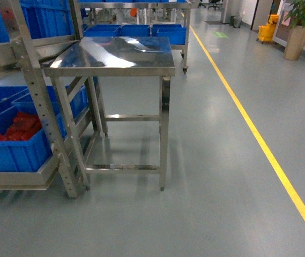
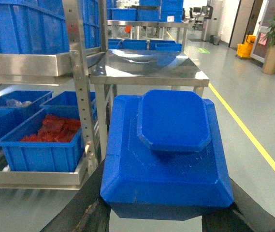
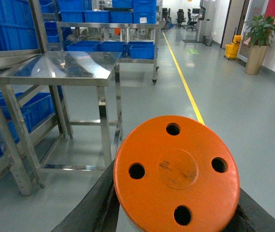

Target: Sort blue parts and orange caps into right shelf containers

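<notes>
L gripper [image 2: 168,220] clamps blue part [image 2: 168,154], R gripper [image 3: 176,217] clamps orange cap [image 3: 177,174], both held above floor [image 1: 222,176] short of steel table [image 1: 114,56]; blue bins [image 1: 136,32] on far shelf, red-filled bin [image 1: 13,144] low on L rack

The blue part [image 2: 168,154] hides most of the left jaws, and its lower edge is just within frame. The orange cap [image 3: 177,173] covers the right jaws likewise. The head view shows neither gripper; red pieces [image 1: 17,127] there are too blurred to identify
</notes>
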